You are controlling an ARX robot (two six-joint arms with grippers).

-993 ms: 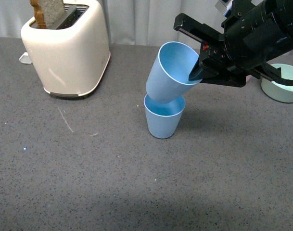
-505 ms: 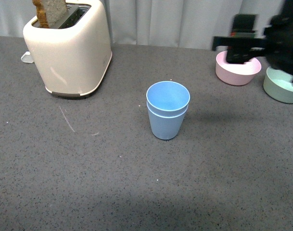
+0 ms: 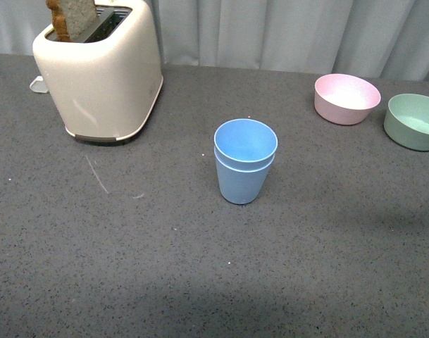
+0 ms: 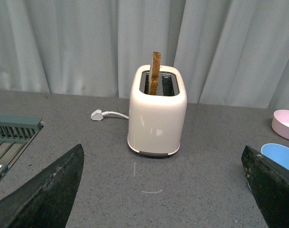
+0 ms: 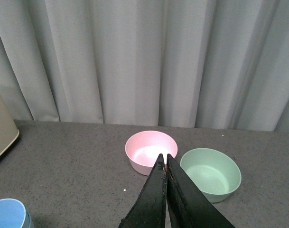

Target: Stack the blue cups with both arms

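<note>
Item: nested cups mid-frame, upright on table; my left hand released, right hand clenched empty; risk: careless sweep topples them.

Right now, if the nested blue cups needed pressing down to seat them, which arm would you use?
Probably the left. Its claw is wide open with the blue cups at the frame edge by one finger. The right claw is shut and points at the pink bowl, cups off in the corner.
</note>
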